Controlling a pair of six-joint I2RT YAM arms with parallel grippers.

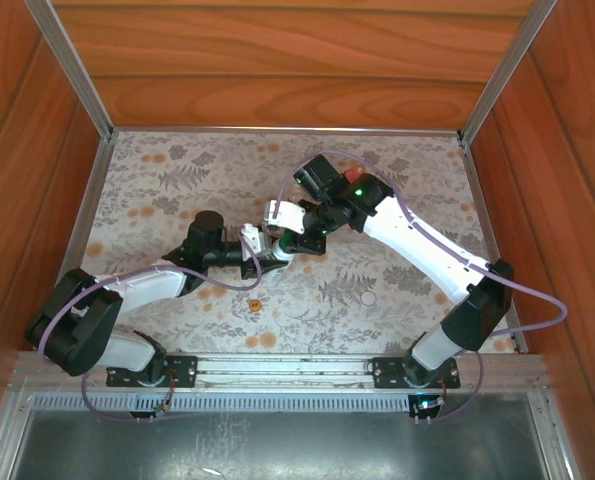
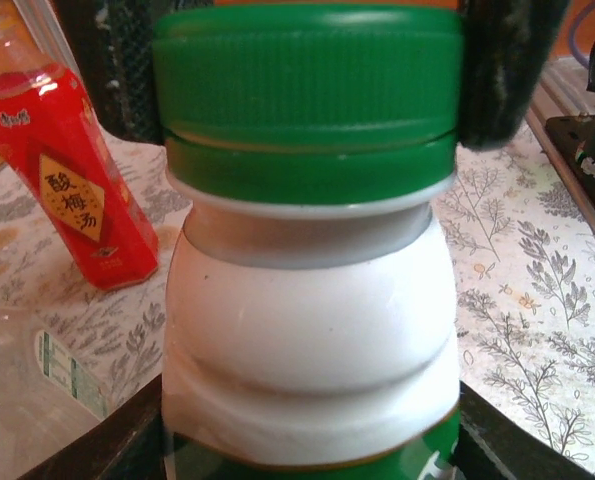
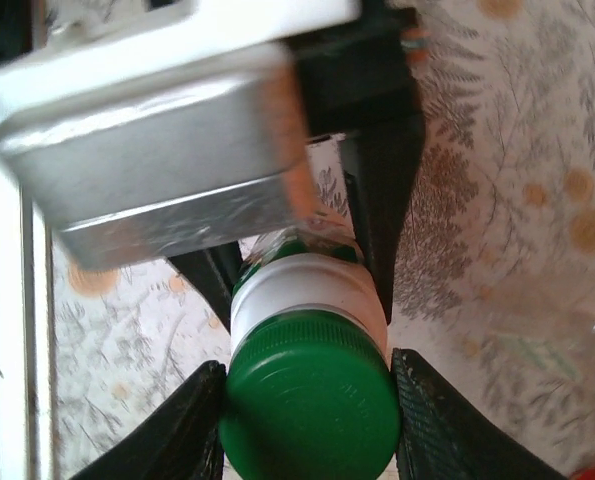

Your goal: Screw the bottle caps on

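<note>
Right gripper is clamped on the green cap, with a black finger pressed against each side of it. That cap sits on the neck of the white bottle, just above the green ring going by the left wrist view. Meanwhile the left gripper is pinching the same bottle lower down around the body, fingers on both sides. All of this happens around the middle of the worktop, where the two arms meet nose to nose. Off to one side the red bottle stands on the mat, looking tilted from that camera and well clear of the white one. Nearer the arm bases the orange cap lies loose on the mat, nothing touching it.
</note>
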